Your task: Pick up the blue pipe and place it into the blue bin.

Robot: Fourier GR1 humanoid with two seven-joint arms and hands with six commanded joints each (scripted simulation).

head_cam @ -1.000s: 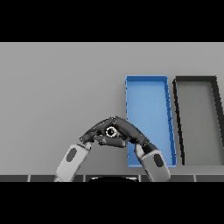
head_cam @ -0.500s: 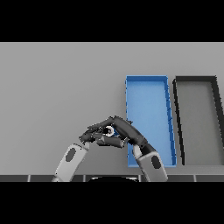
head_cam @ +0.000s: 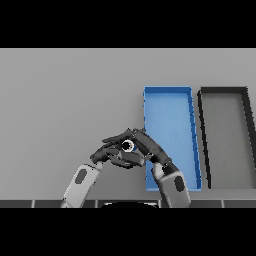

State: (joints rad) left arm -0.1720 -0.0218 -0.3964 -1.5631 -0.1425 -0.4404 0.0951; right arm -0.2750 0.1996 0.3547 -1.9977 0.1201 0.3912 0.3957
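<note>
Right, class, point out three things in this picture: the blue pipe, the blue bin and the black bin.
blue pipe [head_cam: 128, 146], head view, on its round open end between the robot hands.
blue bin [head_cam: 170, 125], head view, on its bare floor.
black bin [head_cam: 225, 135], head view, on its grey floor.

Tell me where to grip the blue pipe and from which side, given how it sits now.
Probably around its outer wall, from the two sides. The blue pipe shows only its round open end between the left hand and right hand, just left of the blue bin. Both hands meet around it; its body is hidden, so its length and tilt can't be told.
</note>
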